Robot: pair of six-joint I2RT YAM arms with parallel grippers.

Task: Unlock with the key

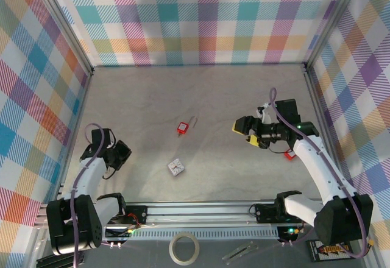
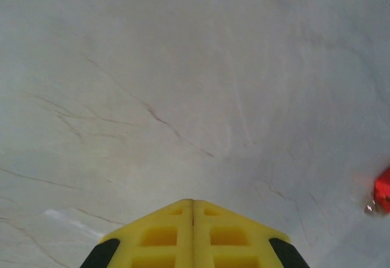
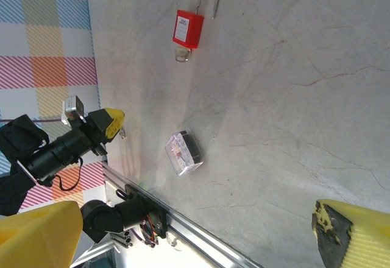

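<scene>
Padlock (image 1: pixel 181 128) — well left of right pincer (image 1: pixel 245 131)

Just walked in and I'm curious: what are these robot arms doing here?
Neither arm holds anything right now. A red padlock lies in the middle of the table, with a small metal piece, possibly the key, at its bottom end. A small clear box lies nearer the arms. The left gripper is shut on nothing, over bare table left of the lock. The right gripper is wide open, to the padlock's right and apart from it.
</scene>
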